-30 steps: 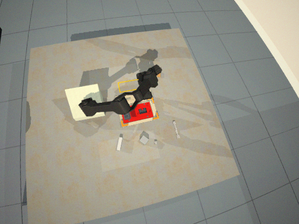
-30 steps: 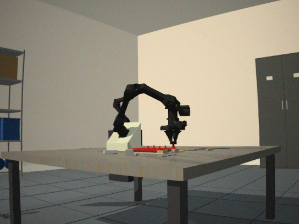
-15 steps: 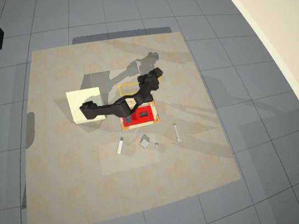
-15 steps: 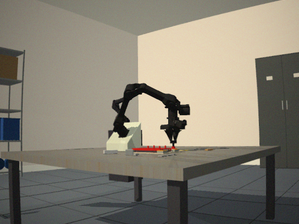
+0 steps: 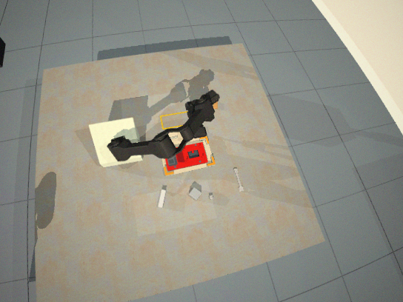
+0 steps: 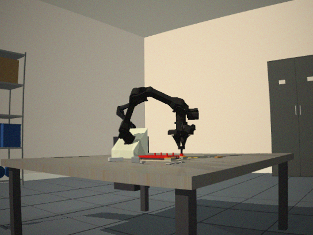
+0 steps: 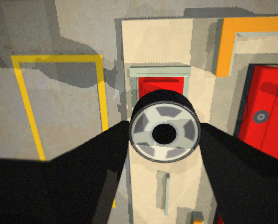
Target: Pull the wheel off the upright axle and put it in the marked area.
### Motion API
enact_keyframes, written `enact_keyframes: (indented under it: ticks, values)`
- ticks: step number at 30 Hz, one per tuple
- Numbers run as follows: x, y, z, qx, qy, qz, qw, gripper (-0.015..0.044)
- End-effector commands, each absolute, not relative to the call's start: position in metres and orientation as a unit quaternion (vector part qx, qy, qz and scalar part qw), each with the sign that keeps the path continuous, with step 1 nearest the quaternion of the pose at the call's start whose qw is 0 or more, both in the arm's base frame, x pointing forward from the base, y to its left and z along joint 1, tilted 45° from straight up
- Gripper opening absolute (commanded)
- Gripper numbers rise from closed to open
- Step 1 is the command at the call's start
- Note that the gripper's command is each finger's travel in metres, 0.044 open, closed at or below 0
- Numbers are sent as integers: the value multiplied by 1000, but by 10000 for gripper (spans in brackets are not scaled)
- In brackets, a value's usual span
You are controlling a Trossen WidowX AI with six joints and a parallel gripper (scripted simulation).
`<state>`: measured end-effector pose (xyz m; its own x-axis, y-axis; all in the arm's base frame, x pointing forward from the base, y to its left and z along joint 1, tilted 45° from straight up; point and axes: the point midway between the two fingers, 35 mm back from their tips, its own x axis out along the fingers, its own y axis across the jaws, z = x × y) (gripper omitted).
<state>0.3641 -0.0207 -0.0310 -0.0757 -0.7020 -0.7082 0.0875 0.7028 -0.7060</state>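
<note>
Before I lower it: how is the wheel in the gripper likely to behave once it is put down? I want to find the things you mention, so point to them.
The round black wheel with a pale spoked hub (image 7: 146, 134) will probably roll if it lands on its rim, given its circular outline. Laid on its face, it should sit steadily. It looks stiff: its outline stays round between the black gripper's fingers.

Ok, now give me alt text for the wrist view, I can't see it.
The gripper is shut on the wheel, a pale-spoked disc with a dark centre, held above a cream board with a red block on it. The yellow outline lies on the table to the image's left; a red panel is at right.
</note>
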Motion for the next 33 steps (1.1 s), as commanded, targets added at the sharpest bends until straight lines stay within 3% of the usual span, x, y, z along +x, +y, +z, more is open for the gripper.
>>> enact_keyframes:
  ticks: [1,33]
  values:
    - [364,-19,-30,-229,665,-309,640,0]
    - [367,1,-9,-230,664,-308,641,0]
